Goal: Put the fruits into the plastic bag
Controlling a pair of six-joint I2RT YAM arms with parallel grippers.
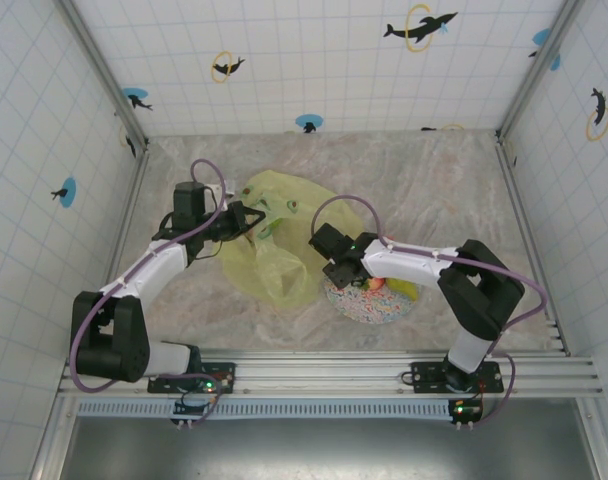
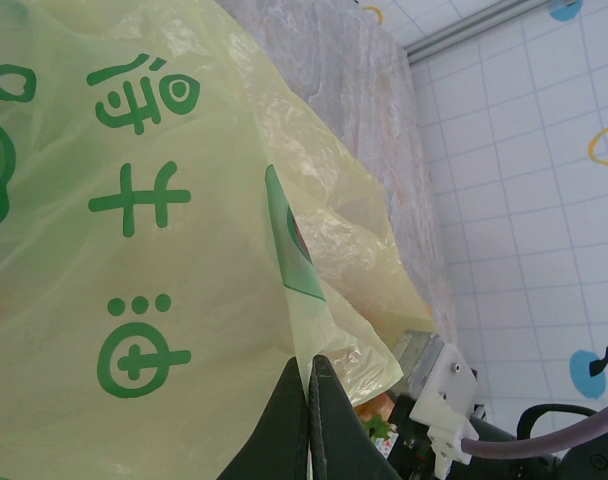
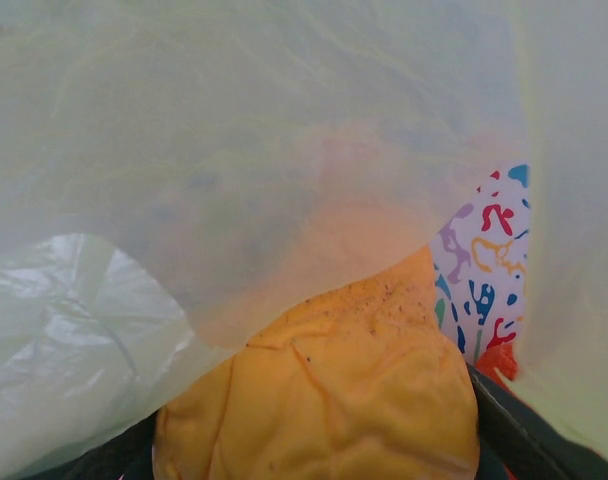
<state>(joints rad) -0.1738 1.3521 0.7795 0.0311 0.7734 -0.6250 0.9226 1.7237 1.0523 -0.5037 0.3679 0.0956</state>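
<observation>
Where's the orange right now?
Right wrist view, bottom centre: the orange is between the right gripper's closing fingers, with the plastic bag film draped just ahead and the speckled plate at its right.

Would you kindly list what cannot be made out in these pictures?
1. Top view: fruits on the plate are too small and half covered by the right gripper to count.
2. Top view: contents of the plastic bag, hidden by crumpled film.
3. Right wrist view: the orange, veiled above by bag film, cut off by the bottom edge.
4. Left wrist view: the left gripper pinching the bag, its fingers cut off below.
</observation>
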